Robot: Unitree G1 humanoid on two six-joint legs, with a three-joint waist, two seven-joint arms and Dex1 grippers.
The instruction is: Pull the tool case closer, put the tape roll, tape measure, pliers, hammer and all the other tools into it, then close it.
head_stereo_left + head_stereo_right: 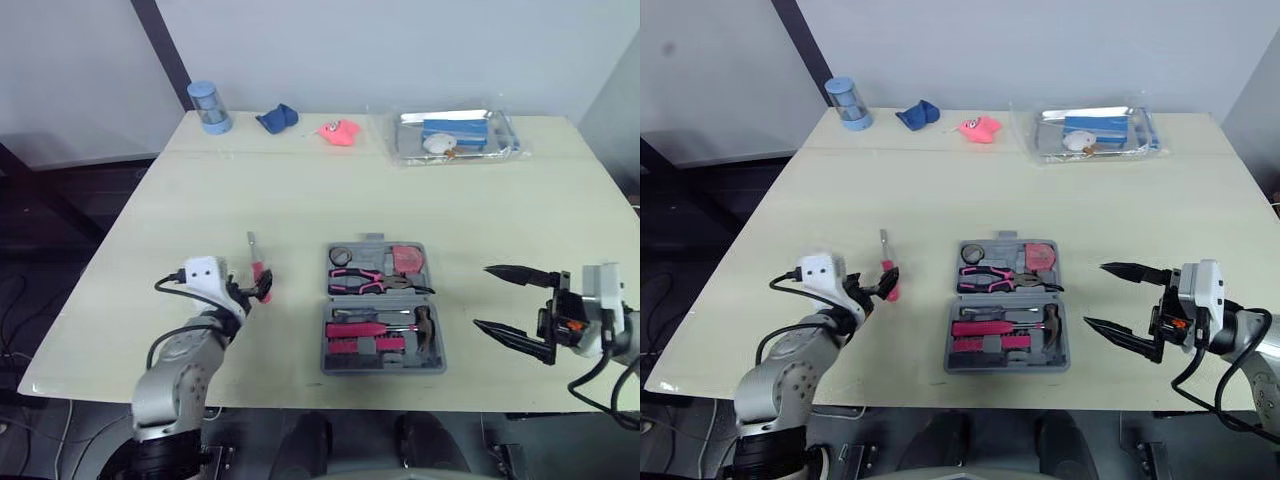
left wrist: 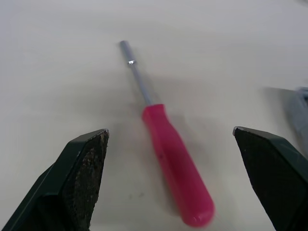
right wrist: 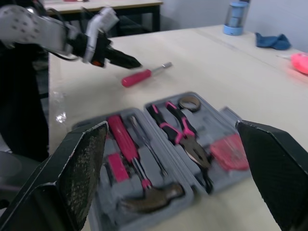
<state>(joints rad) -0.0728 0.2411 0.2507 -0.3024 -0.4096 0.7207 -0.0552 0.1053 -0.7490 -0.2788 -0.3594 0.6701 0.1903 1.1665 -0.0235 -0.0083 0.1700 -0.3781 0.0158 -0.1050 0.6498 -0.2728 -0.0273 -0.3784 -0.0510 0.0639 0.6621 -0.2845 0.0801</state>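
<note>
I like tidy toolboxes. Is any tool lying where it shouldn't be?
Yes. One pink-handled screwdriver lies on the pale table, left of the open grey plastic tool case, while other tools sit inside. The left gripper hangs open over it.

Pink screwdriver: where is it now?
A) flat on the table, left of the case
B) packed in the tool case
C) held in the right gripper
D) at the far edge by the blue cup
A: the screwdriver lies flat on the table to the left of the open tool case, with the left gripper open on either side of its handle.
</note>
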